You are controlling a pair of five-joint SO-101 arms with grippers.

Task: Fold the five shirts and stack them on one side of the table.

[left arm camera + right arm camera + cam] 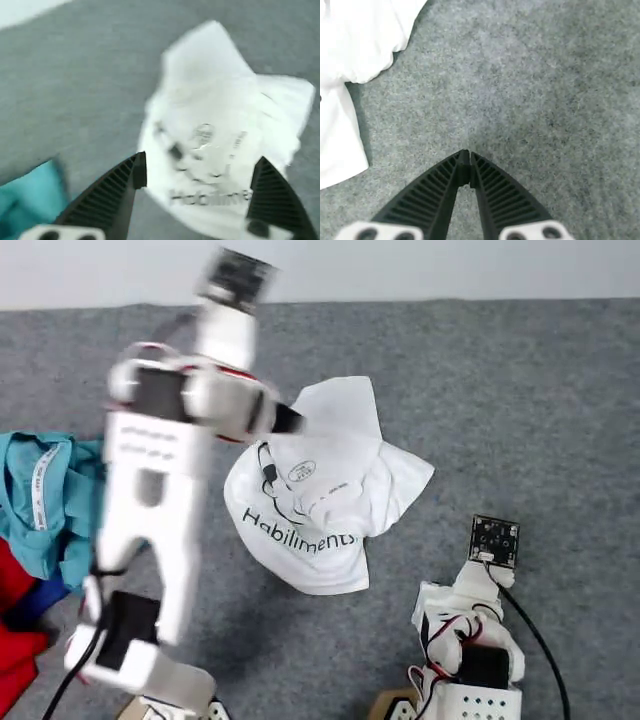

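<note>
left gripper (200, 164) spread wide above crumpled white shirt (220, 100); right gripper (466, 169) pinched closed; teal shirt (45, 500) partly cut off

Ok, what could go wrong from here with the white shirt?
The white shirt lies crumpled in overlapping layers, so the left gripper, open above it, may pinch a bunch rather than one edge. The teal shirt sits beside the left arm and might get dragged. The right gripper is shut, off the shirt, so nothing pins the fabric.

White shirt (325, 495): crumpled loose heap, dark print facing up, middle of the grey table (520, 390).
Teal shirt (40, 505): bunched at the left edge.
Red shirt (14, 625): bunched, touching the teal shirt.
</note>
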